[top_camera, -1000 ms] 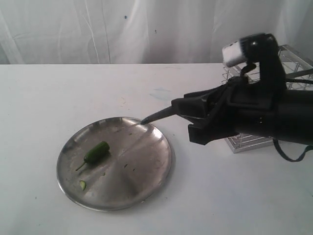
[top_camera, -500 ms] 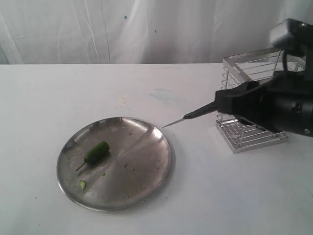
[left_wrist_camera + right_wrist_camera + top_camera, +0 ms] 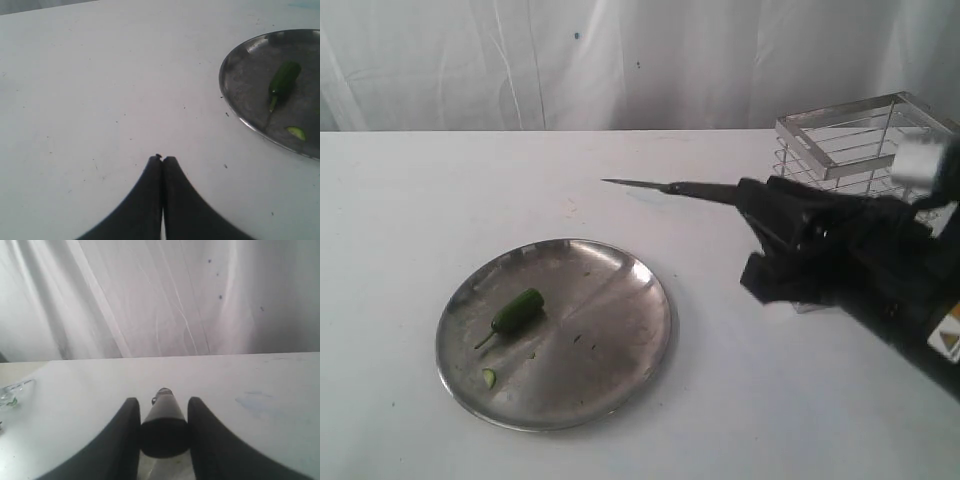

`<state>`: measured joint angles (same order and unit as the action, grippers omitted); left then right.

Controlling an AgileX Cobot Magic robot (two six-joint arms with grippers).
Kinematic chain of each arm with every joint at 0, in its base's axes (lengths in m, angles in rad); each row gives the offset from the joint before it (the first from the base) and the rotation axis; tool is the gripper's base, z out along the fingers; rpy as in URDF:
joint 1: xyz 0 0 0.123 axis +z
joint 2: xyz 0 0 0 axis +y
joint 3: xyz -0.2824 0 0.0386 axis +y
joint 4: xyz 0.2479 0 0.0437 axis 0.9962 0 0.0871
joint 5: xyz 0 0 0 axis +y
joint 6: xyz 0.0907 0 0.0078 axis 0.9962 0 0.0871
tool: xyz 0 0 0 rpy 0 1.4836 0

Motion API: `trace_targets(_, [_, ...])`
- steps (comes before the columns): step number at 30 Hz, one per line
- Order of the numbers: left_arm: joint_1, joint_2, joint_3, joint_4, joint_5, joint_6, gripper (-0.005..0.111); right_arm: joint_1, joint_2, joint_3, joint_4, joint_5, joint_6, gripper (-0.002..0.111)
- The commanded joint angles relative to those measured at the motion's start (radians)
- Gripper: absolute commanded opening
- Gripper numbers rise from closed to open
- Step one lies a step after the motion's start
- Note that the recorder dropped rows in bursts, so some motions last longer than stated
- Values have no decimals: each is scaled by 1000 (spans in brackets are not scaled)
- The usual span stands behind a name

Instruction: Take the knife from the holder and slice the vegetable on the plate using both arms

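Black knife [image 3: 675, 186] gripped in right pincer [image 3: 163, 404], blade jutting out ahead, left pincer [image 3: 162, 160] closed empty, vegetable [image 3: 284, 80] well apart

knife [image 3: 670, 187] level, midair | vegetable [image 3: 517, 310] on plate [image 3: 610, 325] | holder [image 3: 840, 108] upright

The knife [image 3: 675, 186] is black, the vegetable [image 3: 518, 309] dark green, the plate [image 3: 610, 330] and holder [image 3: 840, 110] silver.

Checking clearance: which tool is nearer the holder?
Right. Right tool, gripping the knife, is close by the holder; left tool hangs over table beside the plate, well away.
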<state>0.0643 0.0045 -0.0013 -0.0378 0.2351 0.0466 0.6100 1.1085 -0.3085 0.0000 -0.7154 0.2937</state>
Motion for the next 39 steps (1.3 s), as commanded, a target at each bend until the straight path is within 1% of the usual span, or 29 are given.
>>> trace_targets(1, [-6,-4,1,-9,-2,2,0,11,136,119,-116,-319,50,0])
trace_targets(7, [-6,-4,1,-9,-2,2,0,11,303,112,-199,-472,50,0])
trace_targets(15, [-6,-4,1,-9,-2,2,0,11,439,84,-173,-467,44,0])
trace_targets(18, [-6,-4,1,-9,-2,2,0,11,470,84,-178,-432,44,0])
trace_targets(22, [-6,-4,1,-9,-2,2,0,11,487,84,-180,-337,43,0])
trace_targets(27, [-6,-4,1,-9,-2,2,0,11,487,84,-182,-252,-7,0])
trace_targets(29, [-6,-4,1,-9,-2,2,0,11,487,78,-210,-189,-13,0])
trace_targets(33, [-6,-4,1,-9,-2,2,0,11,487,41,-351,-48,19,6])
trace_targets(35, [-6,-4,1,-9,-2,2,0,11,487,27,-409,-40,77,10])
trace_targets(37, [-6,-4,1,-9,-2,2,0,11,489,12,-420,-36,93,14])
trace_targets(39, [-6,-4,1,-9,-2,2,0,11,490,-18,-409,37,96,20])
